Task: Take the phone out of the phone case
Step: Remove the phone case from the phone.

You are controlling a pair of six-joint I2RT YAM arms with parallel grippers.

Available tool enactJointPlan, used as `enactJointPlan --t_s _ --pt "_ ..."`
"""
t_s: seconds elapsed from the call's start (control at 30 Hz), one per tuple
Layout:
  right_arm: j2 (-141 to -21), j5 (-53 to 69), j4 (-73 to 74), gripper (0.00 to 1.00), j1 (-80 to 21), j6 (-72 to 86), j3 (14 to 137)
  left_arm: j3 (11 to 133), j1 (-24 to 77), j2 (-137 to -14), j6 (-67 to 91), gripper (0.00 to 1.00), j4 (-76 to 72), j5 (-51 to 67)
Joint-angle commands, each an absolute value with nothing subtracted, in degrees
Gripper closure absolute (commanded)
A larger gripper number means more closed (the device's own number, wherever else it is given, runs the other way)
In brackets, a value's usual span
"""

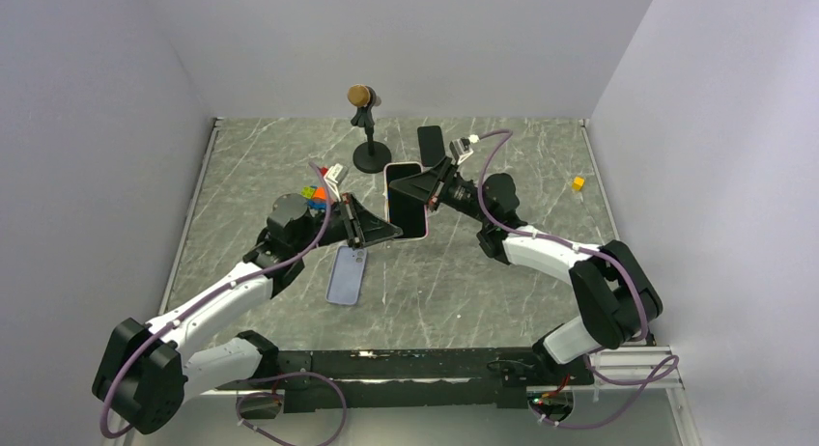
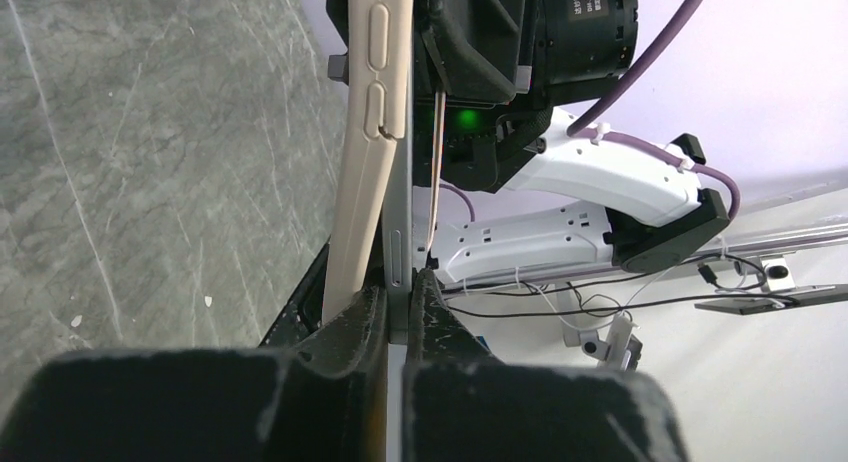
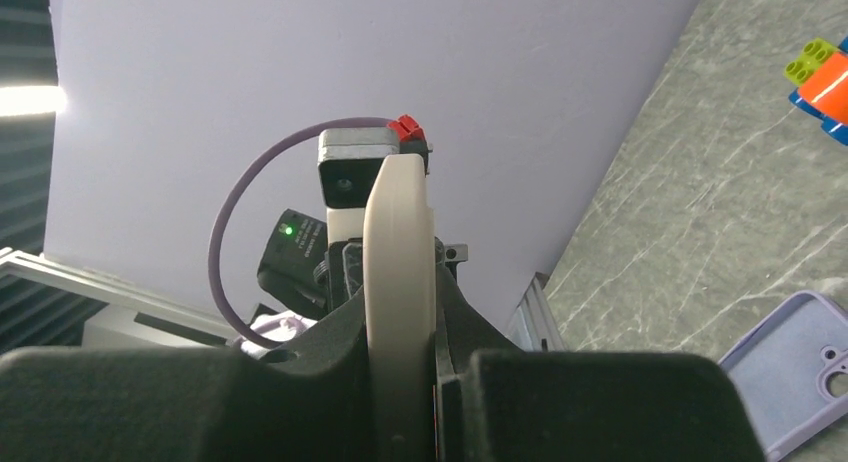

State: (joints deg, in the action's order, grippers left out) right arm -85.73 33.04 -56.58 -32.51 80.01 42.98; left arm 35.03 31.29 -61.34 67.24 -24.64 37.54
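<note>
- We see a bench (image 1: 270,156) with a grey, marble-veined top filling the middle of the room.
- Pale metal rails run along its left edge (image 1: 193,209) and its right edge (image 1: 599,176).
- Plain, pale lilac-grey walls close it in: a far wall (image 1: 386,41), a left wall (image 1: 87,176) and a right wall (image 1: 724,127).
- Light falls evenly, with soft shadows on the bench.
- From the right wrist view we make out a bright light strip (image 3: 28,100) at the left.
- Beyond the near edge, a black beam lies among loose cables.
</note>
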Motion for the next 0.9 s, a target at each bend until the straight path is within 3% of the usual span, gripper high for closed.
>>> enactJointPlan --t_s 0.0,0.17,0.27,0.5,0.87 --pt "-83.5 46.6 -52.5 1.00 -39.7 77.0 44.9 37.8 30.2 -61.4 64.2 1.00 -33.2 28.4" --pt "-76.4 45.5 -27.0 0.41 -37.1 60.7 45.6 37.9 29.6 -55.0 56.7 1.00 -24.8 24.5" --pt "-72.6 45.2 -14.9 0.27 -34.5 53.1 46.6 37.7 28.4 -51.5 55.0 1.00 -22.8 24.7" --pt "-70.2 52.5 -13.7 0.26 -30.9 49.9 47.2 37.6 25.4 -49.4 57.1 1.00 -24.3 31.0" --pt "-75.4 54.4 -21.5 0.55 -31.2 50.5 53.8 38.5 25.1 -49.6 59.2 1.00 -27.0 36.3"
